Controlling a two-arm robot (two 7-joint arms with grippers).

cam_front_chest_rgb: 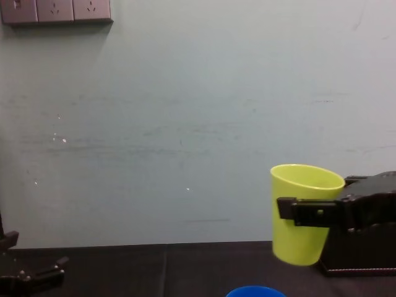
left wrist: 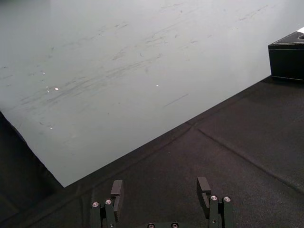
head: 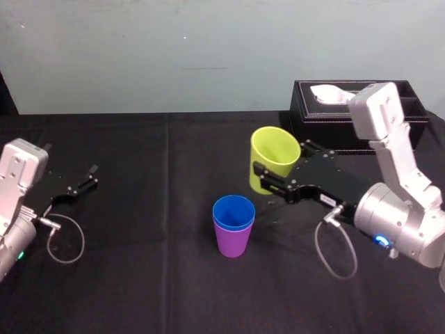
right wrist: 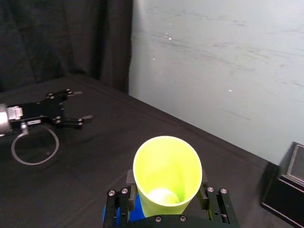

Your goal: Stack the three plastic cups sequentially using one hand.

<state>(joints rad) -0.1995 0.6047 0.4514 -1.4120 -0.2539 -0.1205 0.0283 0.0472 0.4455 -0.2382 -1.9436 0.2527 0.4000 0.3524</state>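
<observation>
Right pincer [head: 267,178] pinches the lime cup [head: 275,149] aloft — blue cup [head: 233,211] nested in purple cup [head: 233,243]; left pincer [head: 89,177] spread, idle

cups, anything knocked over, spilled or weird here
Nothing stands out. The blue cup sits nested upright inside the purple cup, and the right gripper holds the lime cup roughly upright beside that stack. No spill or damage shows. The left gripper rests open at the left of the table.

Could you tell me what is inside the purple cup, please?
The blue cup is nested inside the purple cup, rim showing; its lower body is hidden by the purple wall. The right gripper holds the lime cup nearby, raised.
</observation>
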